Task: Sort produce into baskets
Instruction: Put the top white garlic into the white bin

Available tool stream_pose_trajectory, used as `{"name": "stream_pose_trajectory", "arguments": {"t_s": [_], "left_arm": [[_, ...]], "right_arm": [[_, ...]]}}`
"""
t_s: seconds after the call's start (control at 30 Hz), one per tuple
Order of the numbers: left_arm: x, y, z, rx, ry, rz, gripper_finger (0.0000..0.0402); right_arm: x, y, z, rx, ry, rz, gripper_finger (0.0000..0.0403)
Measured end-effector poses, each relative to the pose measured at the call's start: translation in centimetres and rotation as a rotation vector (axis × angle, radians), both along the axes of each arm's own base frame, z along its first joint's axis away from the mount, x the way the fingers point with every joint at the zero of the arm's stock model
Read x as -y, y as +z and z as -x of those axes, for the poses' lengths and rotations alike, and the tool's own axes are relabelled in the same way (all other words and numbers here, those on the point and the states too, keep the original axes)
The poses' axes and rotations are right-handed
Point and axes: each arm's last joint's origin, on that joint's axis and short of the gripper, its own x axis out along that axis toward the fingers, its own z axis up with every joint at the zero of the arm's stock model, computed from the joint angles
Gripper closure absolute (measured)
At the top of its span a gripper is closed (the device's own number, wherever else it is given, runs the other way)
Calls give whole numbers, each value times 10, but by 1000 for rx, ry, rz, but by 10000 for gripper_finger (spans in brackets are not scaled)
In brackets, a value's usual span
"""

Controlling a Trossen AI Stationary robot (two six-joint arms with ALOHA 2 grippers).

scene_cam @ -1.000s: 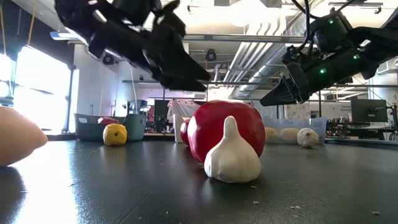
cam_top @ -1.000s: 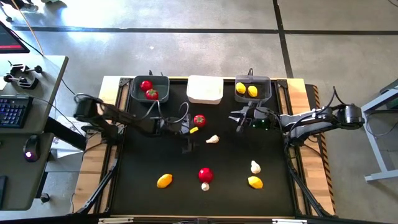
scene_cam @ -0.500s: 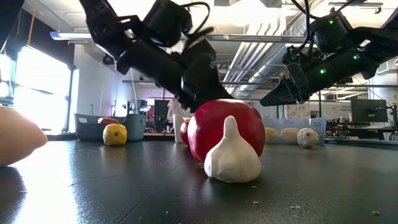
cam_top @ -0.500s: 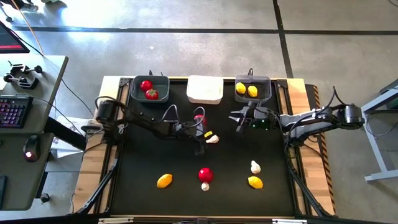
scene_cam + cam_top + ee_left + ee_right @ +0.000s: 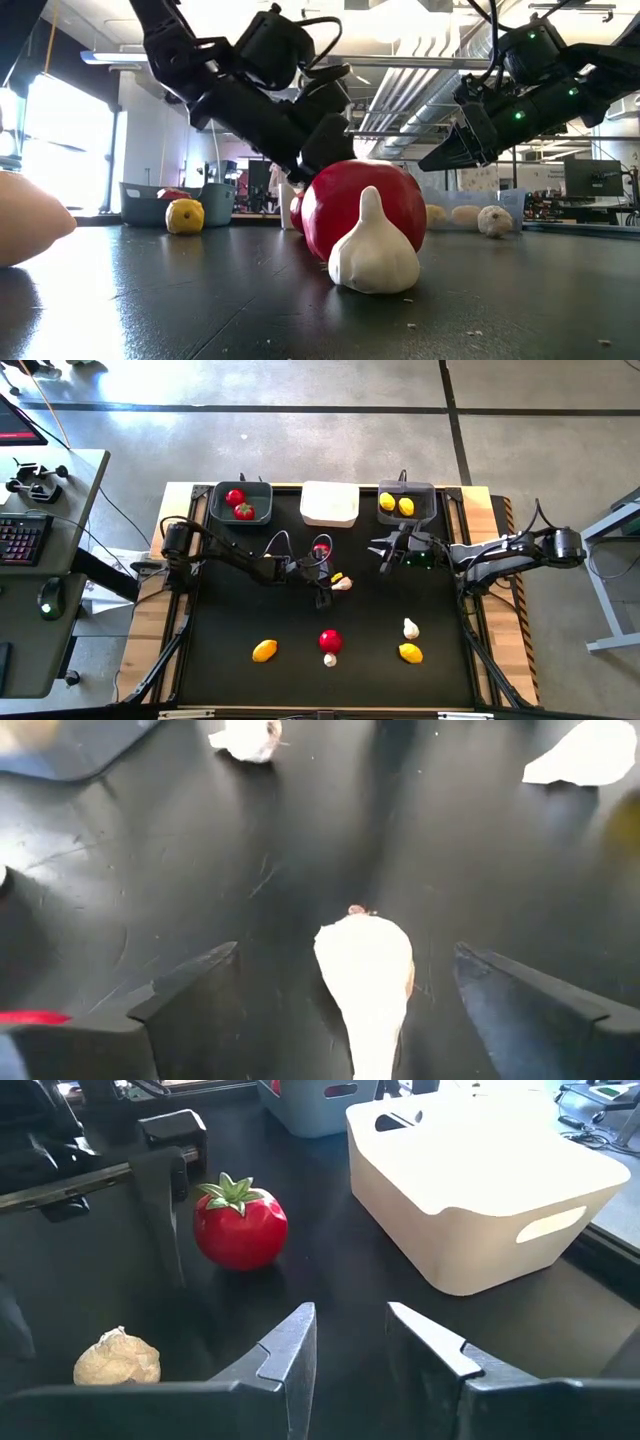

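My left gripper (image 5: 347, 955) is open and low over the table's middle (image 5: 333, 582). Its two fingers stand on either side of a white garlic bulb (image 5: 365, 980) without touching it; the bulb lies on the black table top. A red tomato (image 5: 321, 550) sits just beyond it. My right gripper (image 5: 384, 551) hovers empty, with a narrow gap between its fingers (image 5: 350, 1345), in front of the dark grey basket (image 5: 427, 491) holding two lemons. The other dark grey basket (image 5: 217, 500) holds two tomatoes. The white basket (image 5: 330, 503) stands between them.
Near the front edge lie a lemon (image 5: 264, 650), a tomato (image 5: 330, 639) with a garlic bulb (image 5: 330, 659) against it, another garlic bulb (image 5: 410, 627) and a lemon (image 5: 410, 652). The three baskets line the table's far edge.
My left gripper has moved toward the table's right edge and come down, so that its open fingers now flank the garlic bulb near the table's middle. The bulb has stayed where it was.
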Motion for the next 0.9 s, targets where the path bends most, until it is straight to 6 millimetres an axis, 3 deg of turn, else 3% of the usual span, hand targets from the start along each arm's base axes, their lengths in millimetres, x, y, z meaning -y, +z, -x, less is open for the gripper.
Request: {"name": "stream_pose_trajectory", "arguments": {"t_s": [0.23, 0.53, 0.7, 0.9], "left_arm": [[4, -12, -15, -28, -90, 56, 98], [5, -11, -34, -54, -97, 53, 141], [5, -13, -33, -84, -115, 23, 205], [6, -6, -31, -88, -151, -24, 311]], "right_arm": [[0, 0, 0, -2, 4, 9, 289], [0, 0, 0, 0, 3, 10, 289], [0, 0, 0, -4, 3, 9, 289], [0, 0, 0, -4, 3, 9, 289]]}}
